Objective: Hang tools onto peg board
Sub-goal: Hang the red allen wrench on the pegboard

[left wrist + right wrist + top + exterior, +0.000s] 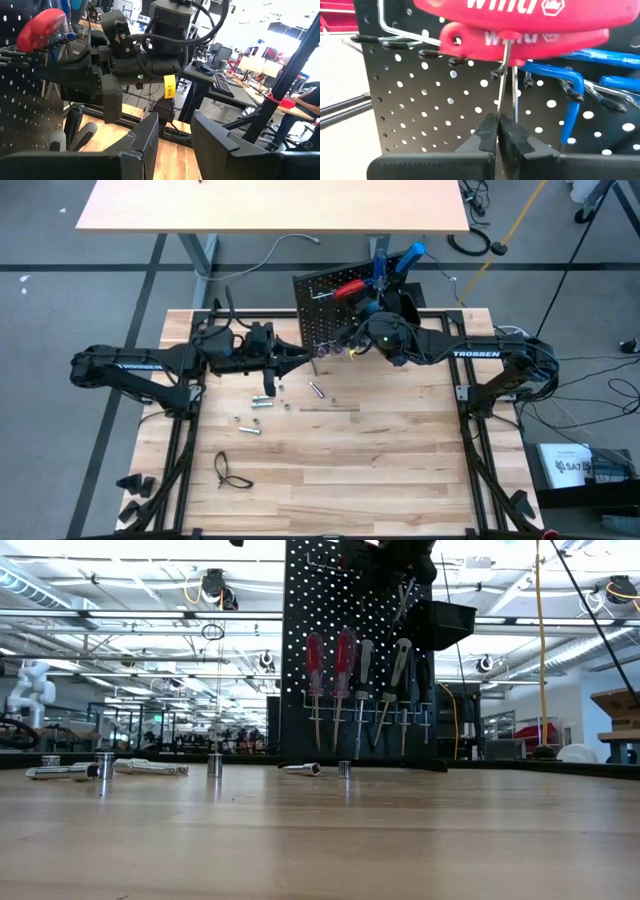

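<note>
Wooden table [400,470]: loose bits [262,402] unhung. Peg board [350,650] mostly filled (screwdrivers racked). Right hand [497,132] clenched on red T-handle [520,20] shaft; left hand [175,135] parted, empty.

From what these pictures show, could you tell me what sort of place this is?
Probably a robotics lab or workshop: a wooden workbench carries two robot arms, a black peg board holds screwdrivers, and beyond it stand desks with a keyboard under exposed ceiling rails.
</note>
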`<state>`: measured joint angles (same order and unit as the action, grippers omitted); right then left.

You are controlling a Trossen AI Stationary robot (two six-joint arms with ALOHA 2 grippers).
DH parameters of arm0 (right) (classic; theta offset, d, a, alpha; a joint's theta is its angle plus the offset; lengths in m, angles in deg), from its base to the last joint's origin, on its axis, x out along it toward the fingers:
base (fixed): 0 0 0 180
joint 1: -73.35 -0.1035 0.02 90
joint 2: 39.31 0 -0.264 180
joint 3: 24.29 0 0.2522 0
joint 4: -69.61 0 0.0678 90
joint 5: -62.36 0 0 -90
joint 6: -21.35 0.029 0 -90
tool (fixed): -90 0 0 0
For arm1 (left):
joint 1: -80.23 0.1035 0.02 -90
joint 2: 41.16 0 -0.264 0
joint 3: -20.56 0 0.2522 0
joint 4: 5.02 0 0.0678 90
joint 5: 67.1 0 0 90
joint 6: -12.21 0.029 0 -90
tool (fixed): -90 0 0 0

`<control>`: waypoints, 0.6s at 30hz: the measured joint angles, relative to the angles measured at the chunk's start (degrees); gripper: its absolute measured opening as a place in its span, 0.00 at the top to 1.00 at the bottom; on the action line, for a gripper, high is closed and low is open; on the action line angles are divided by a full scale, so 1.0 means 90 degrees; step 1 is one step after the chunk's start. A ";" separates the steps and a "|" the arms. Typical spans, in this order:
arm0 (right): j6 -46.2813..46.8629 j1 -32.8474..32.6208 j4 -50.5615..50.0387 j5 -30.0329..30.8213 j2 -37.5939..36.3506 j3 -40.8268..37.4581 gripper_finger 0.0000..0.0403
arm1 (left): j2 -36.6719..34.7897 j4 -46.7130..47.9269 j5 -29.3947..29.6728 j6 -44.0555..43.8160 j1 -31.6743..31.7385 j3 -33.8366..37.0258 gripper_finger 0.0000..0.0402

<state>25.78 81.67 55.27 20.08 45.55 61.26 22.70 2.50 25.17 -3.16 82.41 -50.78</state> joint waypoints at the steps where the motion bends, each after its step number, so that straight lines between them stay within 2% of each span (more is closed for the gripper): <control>1: 0.0004 -0.0044 -0.0011 0.0074 0.0000 0.0002 1.00 | 0.0000 0.0010 0.0000 0.0050 0.0000 0.0000 0.71; 8: 0.0133 -0.0295 -0.0233 0.0484 -0.0010 0.0005 1.00 | -0.0002 0.0156 0.0000 0.0082 0.0000 0.0000 0.71; 18: 0.0304 -0.0442 -0.0214 0.0488 -0.0010 0.0006 1.00 | -0.0002 0.0148 0.0000 0.0084 0.0000 0.0000 0.71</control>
<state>28.52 77.69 53.34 24.48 45.47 61.31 22.68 3.83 25.17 -2.40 82.41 -50.78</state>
